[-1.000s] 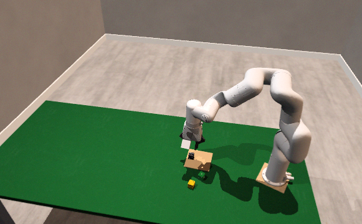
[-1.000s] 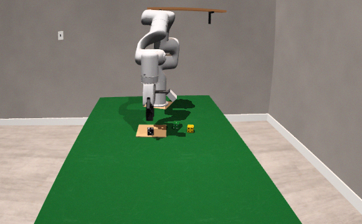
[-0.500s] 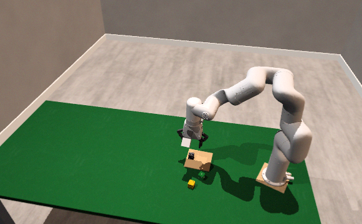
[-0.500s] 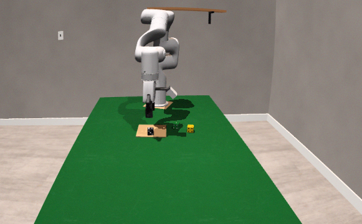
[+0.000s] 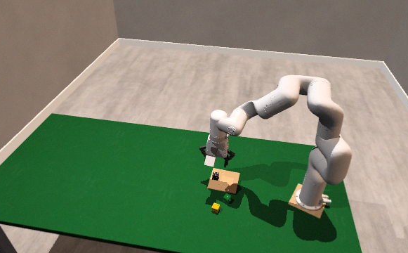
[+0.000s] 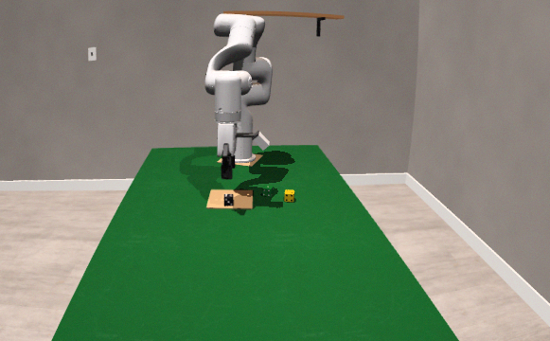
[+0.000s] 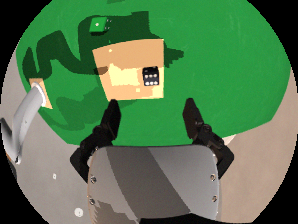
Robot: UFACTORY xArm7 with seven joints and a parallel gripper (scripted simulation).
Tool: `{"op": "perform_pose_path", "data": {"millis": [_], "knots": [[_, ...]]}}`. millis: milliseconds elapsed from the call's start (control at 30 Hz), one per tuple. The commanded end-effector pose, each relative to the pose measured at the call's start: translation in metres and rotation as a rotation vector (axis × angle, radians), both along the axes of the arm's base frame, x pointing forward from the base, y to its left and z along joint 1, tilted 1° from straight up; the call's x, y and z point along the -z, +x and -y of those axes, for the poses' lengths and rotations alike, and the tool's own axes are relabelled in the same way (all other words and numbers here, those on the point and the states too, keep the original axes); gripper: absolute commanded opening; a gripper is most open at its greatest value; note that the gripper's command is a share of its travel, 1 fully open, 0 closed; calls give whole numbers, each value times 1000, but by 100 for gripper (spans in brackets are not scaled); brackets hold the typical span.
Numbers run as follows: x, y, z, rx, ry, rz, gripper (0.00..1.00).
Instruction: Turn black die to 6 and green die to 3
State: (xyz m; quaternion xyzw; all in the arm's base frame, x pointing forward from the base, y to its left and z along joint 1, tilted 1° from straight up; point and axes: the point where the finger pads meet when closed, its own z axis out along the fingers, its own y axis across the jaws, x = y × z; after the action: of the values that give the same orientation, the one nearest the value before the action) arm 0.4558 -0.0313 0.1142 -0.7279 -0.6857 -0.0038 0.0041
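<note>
Top view: gripper hung wide open and empty above the mat; black die sat near a mat corner, green die off the mat, on the desk.

Exterior view: yellow die lay just beside the green; a careless approach risked nudging it.

Wrist view: black die's top face readable.
</note>
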Motion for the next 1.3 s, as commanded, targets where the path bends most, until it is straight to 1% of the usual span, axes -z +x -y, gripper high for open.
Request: {"op": "perform_pose_path", "data": {"millis": [0, 300, 400, 433, 500, 867, 967, 1000, 1033, 1233, 1267], "knots": [[-1, -6, -16, -140, 3, 4, 100], [1, -22, -46, -419, 6, 5, 100], [1, -24, -48, -437, 6, 5, 100], [2, -29, -58, -531, 6, 6, 100], [2, -31, -61, -559, 6, 6, 100], [4, -55, -94, -908, 5, 11, 100], [4, -56, -95, -922, 4, 12, 100], [5, -63, -104, -1021, 3, 13, 100], [5, -63, -104, -1024, 3, 13, 100], [6, -77, -120, -1212, -1, 17, 100], [6, -78, -121, -1221, -1, 17, 100]]}}
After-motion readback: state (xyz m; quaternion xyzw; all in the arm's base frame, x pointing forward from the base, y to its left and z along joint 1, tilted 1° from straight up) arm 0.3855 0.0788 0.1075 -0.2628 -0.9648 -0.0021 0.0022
